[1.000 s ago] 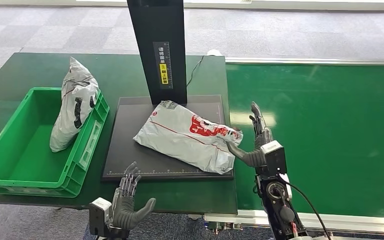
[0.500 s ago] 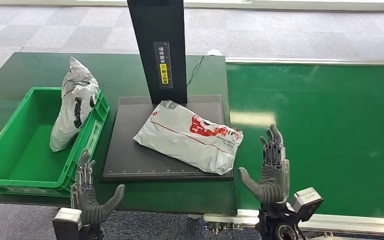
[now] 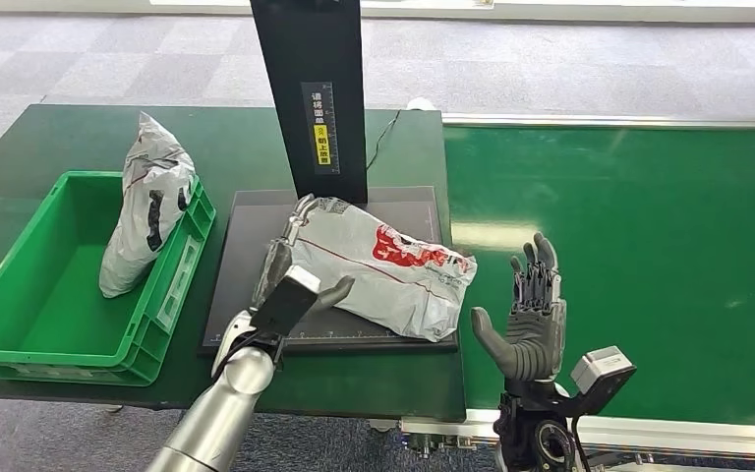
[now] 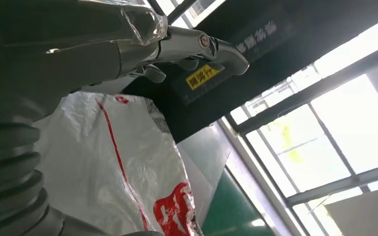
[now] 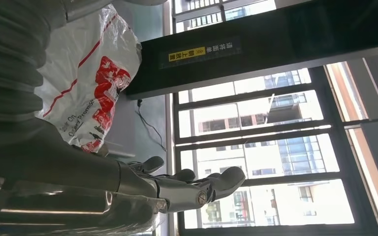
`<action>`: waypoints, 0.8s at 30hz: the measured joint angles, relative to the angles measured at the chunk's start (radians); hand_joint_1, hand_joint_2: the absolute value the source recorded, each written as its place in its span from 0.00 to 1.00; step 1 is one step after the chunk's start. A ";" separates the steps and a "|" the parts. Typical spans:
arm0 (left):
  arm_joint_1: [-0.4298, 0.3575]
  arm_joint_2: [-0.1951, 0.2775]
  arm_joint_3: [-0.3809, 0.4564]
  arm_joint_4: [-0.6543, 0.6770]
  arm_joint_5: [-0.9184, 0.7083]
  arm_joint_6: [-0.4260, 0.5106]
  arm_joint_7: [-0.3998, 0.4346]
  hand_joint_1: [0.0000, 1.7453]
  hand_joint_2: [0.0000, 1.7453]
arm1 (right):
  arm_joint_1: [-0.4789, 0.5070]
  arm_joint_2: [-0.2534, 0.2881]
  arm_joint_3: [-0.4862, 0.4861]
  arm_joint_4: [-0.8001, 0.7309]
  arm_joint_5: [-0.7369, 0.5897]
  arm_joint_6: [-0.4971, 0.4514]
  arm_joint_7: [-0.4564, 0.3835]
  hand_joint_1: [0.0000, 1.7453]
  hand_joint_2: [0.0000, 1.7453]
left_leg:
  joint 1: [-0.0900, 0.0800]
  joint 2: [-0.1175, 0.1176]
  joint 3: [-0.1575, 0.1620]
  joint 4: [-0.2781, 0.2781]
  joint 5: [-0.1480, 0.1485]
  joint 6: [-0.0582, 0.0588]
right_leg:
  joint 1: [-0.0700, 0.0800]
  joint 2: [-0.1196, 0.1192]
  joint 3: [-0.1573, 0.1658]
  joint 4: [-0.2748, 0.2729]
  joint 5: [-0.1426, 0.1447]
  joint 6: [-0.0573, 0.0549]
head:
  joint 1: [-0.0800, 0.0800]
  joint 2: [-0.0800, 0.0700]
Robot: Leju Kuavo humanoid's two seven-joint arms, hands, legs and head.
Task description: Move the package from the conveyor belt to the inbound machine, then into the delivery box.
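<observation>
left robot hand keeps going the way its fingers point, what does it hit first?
Probably the black upright column of the inbound machine. The left robot hand lies at the package, fingers aimed along the package's near end toward the column's base. Depth is unclear.

package (image 3: 383,265): near-left edge hidden behind left hand (image 3: 290,270)
contact: cannot tell whether the fingers touch it
black column (image 3: 307,88): top cut off
column label (image 3: 321,129): characters too small to read

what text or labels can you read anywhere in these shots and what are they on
"On" and "Promise": dark print on the package lying on the inbound machine's black plate, partly legible in the right wrist view; the rest is crumpled.
White and yellow Chinese label on the black column: too small to read.
Ruler marks along the plate's front edge: too small to read.
Black print on the second package in the green delivery box: unreadable.
</observation>
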 joint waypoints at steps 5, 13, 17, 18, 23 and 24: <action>-0.157 -0.024 -0.038 0.271 -0.040 -0.012 0.042 0.00 1.00 | -0.013 0.006 -0.007 0.027 -0.018 0.010 0.004 0.00 1.00 | 0.000 0.001 -0.002 0.000 0.000 0.000 | 0.000 0.001 -0.002 0.000 0.000 0.000 | 0.000 0.000; -0.274 -0.045 -0.079 0.533 -0.100 -0.033 0.118 0.00 1.00 | -0.022 0.008 -0.016 0.040 -0.022 0.017 0.009 0.00 1.00 | 0.000 0.001 -0.003 0.000 0.000 0.000 | 0.000 0.001 -0.003 0.000 0.000 0.000 | 0.000 0.000; -0.304 -0.048 -0.100 0.604 -0.134 -0.044 0.163 0.00 1.00 | -0.017 0.008 -0.018 0.037 -0.019 0.026 0.011 0.00 1.00 | 0.000 0.001 -0.003 0.000 0.000 0.000 | 0.000 0.001 -0.003 0.000 0.000 0.000 | 0.000 0.000; -0.310 -0.048 -0.105 0.618 -0.141 -0.047 0.173 0.00 1.00 | -0.014 0.008 -0.018 0.035 -0.018 0.027 0.011 0.00 1.00 | 0.000 0.001 -0.003 0.000 0.000 0.000 | 0.000 0.001 -0.003 0.000 0.000 0.000 | 0.000 0.000; -0.334 -0.048 -0.122 0.663 -0.155 -0.077 0.195 0.00 1.00 | -0.004 0.008 -0.016 0.020 -0.015 0.029 0.013 0.00 1.00 | 0.000 0.001 -0.003 0.000 0.000 0.000 | 0.000 0.001 -0.003 0.000 0.000 0.000 | 0.000 0.000; -0.338 -0.048 -0.123 0.671 -0.155 -0.087 0.196 0.00 1.00 | -0.002 0.008 -0.015 0.016 -0.015 0.030 0.013 0.00 1.00 | 0.000 0.001 -0.003 0.000 0.000 0.000 | 0.000 0.001 -0.003 0.000 0.000 0.000 | 0.000 0.000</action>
